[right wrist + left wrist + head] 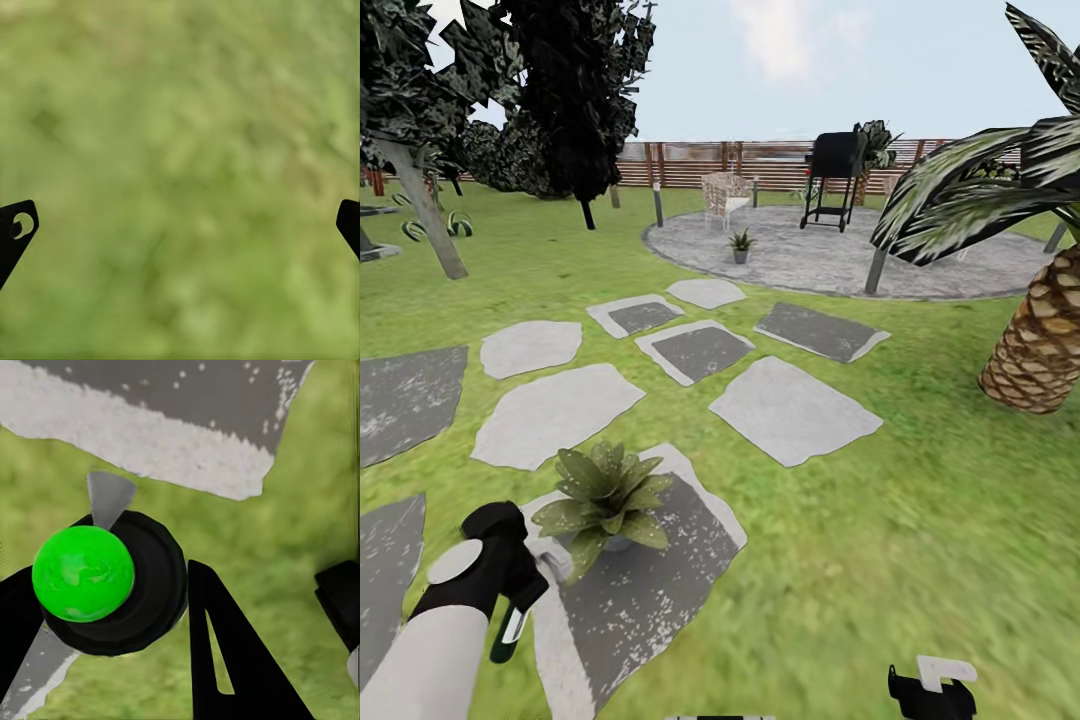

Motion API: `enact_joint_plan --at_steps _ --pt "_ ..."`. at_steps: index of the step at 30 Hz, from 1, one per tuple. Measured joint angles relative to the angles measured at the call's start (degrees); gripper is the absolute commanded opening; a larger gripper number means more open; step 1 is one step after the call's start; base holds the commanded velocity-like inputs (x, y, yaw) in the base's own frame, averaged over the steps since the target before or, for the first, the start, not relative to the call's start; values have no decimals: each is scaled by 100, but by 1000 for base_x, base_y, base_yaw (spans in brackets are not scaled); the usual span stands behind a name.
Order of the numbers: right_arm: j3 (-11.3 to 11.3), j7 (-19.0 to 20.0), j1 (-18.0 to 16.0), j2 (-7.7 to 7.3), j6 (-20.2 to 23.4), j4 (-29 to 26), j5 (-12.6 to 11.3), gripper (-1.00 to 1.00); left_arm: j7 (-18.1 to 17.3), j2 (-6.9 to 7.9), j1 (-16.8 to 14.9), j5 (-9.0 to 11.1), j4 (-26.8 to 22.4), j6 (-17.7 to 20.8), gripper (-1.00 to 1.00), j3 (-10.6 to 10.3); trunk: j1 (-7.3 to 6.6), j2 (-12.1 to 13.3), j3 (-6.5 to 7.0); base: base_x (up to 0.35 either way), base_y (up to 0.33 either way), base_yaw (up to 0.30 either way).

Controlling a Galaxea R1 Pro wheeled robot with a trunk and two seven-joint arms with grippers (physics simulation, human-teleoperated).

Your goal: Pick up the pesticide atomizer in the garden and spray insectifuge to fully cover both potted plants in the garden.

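Note:
My left gripper is shut on the pesticide atomizer, whose dark lower part hangs below the hand. Its pale nozzle end points toward the near potted plant, a green rosette in a low grey pot on a stepping stone. In the left wrist view the atomizer appears as a round black body with a green ball, held between the black fingers. The second potted plant stands far off on the round patio. My right gripper hangs open over grass.
A palm with a scaly trunk stands at the right, its fronds overhanging. A black grill and a white chair sit on the patio. Stepping stones lead across the lawn. Trees stand left; a wooden fence runs behind.

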Motion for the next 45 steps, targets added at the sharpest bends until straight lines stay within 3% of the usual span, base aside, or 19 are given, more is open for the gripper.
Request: enact_joint_plan --at_steps 6,7,9,10,30,34,36,38,40,42,45 --pt "-3 -7 0 -5 -4 0 1 100 50 -71 8 15 32 0 -100 29 0 0 0 0 0 0" --pt "-3 -6 0 -5 -1 0 1 100 91 -54 14 137 41 1 -100 39 0 0 0 0 0 0" --pt "-6 -7 0 -5 0 0 1 100 244 17 18 934 -5 -53 -100 341 0 0 0 -30 -7 0" --pt "-7 -7 0 -7 0 0 1 100 748 25 19 1161 -6 -69 -100 480 1 0 0 -153 -49 0" --pt "-4 -3 0 -13 1 -11 0 100 881 0 26 1207 -2 -75 -100 497 4 0 0 -325 -31 0" --pt "15 17 0 -11 0 -63 33 100 840 -34 129 1212 104 -685 -100 502 1 0 0 -56 -10 0" --pt "169 24 -1 -34 1 -266 269 100 846 -82 219 1220 467 -1055 -100 486 0 0 0 -9 -2 0" --pt "404 34 -1 -46 9 -761 642 100 894 -147 256 1301 992 -1851 -100 498 0 0 0 -3 -1 0" --pt "552 218 -1 -37 24 -1186 976 100 1045 -158 272 1543 1311 -3010 -100 539 0 0 0 0 0 0" --pt "587 818 0 -30 28 -1375 1189 100 1257 -148 279 1900 1410 -3529 -100 527 0 0 0 0 0 0" --pt "617 2418 -4 -35 48 -2027 1574 100 1887 -199 251 2349 1574 -3753 -100 482 0 0 0 0 0 0"
